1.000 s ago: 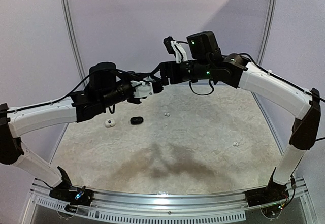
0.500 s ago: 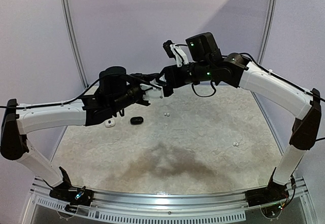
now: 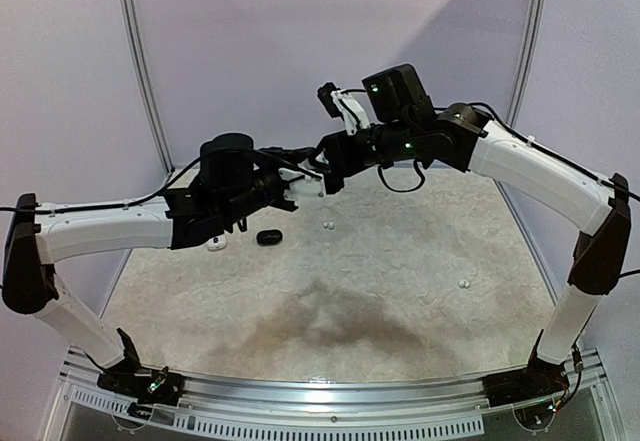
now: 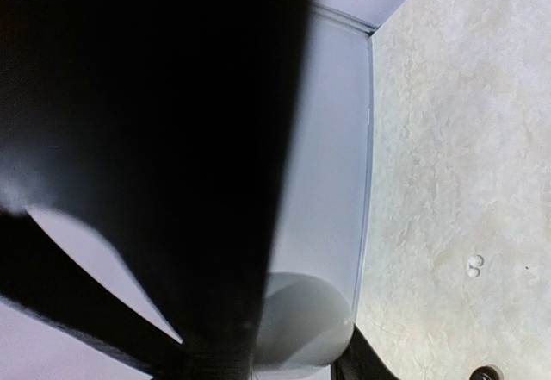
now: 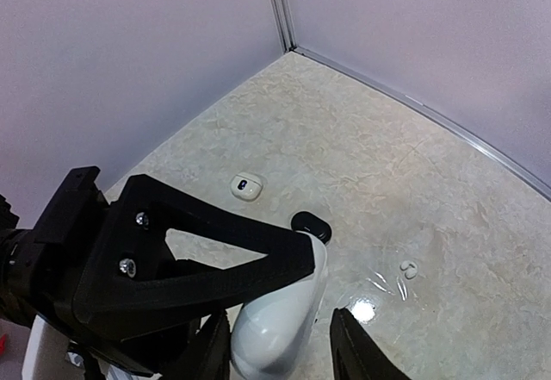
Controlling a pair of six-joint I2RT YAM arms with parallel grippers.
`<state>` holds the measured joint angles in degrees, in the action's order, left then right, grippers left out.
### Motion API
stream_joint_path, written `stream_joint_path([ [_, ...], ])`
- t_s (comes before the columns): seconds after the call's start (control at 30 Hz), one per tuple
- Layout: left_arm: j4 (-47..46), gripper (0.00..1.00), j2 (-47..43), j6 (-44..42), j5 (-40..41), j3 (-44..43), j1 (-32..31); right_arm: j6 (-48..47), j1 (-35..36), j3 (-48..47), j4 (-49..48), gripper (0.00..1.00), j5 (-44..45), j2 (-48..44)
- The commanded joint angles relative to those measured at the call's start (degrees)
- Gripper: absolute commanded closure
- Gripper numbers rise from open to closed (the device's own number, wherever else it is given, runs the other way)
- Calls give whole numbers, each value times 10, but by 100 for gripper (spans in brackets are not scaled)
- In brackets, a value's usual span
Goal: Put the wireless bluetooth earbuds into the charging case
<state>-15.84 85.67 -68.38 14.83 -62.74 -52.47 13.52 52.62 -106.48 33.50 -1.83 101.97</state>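
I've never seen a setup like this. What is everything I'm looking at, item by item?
earbuds: a pair, white, on the table near the back, right of the black case
more earbuds: one or two (too small to tell), white, on the table toward the right
black case: one, black, oval, on the table
small white case: one, white, on the table left of the black case
held case: one, white, up in the air
table: one, mottled beige
left gripper: one, black, above the table, closed on the held case
right gripper: one, black, fingers on either side of the held case; contact unclear
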Motion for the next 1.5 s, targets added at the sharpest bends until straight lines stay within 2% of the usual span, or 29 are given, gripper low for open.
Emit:
stream_joint_path([
  [0.0, -40, 100, -2, 38, 19, -35, -22, -26, 3, 17, 33, 57, -2, 27],
  [0.2, 11, 100, -26, 125, -40, -38, -5, -60, 2, 25, 29, 57, -4, -8],
  [0.37, 131, 100, -39, 223, -112, -80, 7, -49, 2, -21, 62, 65, -6, 0],
  [0.57, 260, 100, -28, 285, -136, -134, 12, -16, 2, -21, 89, 64, -47, -9],
  [0.93, 278, 100, -22, 318, -119, -136, 14, 48, -8, 32, 51, 62, -143, -67],
  [1.13, 273, 100, -25, 323, -121, -133, 12, 62, -9, 67, 21, 59, -136, -88],
  [1.33, 271, 100, -20, 327, -112, -140, 7, 83, -9, 74, -17, 57, -92, -68],
  [1.47, 268, 100, -21, 336, -107, -143, 6, 95, -3, 100, -48, 57, -94, -61],
])
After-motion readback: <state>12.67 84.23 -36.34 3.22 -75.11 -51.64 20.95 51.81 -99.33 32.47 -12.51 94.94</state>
